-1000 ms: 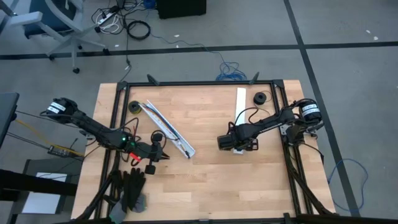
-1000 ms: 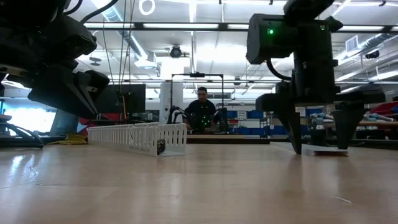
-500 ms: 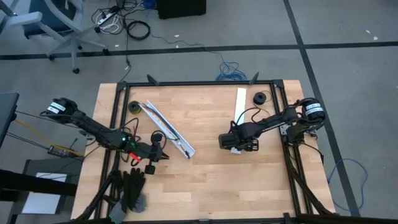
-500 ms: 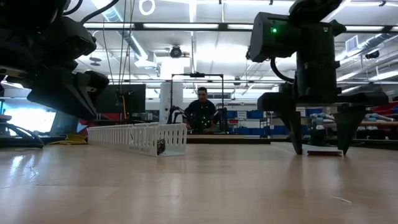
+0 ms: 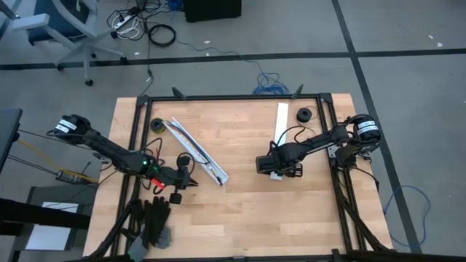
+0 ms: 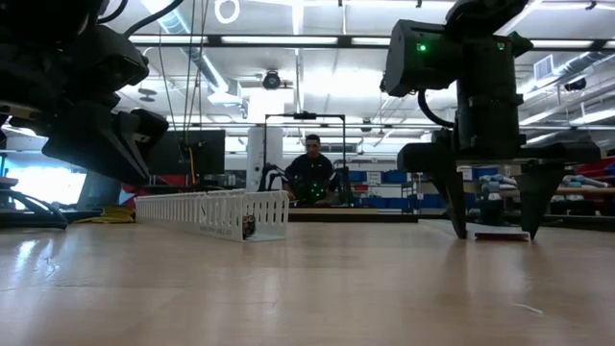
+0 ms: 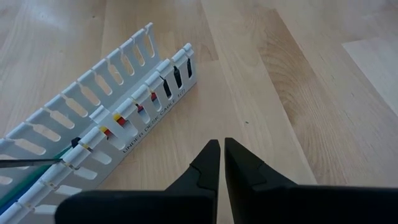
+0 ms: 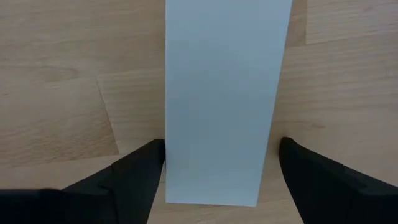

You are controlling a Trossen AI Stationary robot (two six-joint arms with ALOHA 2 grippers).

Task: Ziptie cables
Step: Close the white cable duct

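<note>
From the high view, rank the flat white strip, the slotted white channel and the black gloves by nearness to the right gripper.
1. Flat white strip: its end lies between the right gripper's open fingers.
2. Slotted white channel: toward the left arm.
3. Black gloves: front left corner.

Bright overhead ceiling lights (image 6: 227, 10) glare in the low view; shadows seem soft, foreground tabletop blurred.

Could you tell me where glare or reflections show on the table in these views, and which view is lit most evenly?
Low view: ceiling lights glare overhead and leave a pale sheen on the table. High view: even light, hardly any shadow. Right wrist view: the flat white strip is evenly lit, without glare.
</note>
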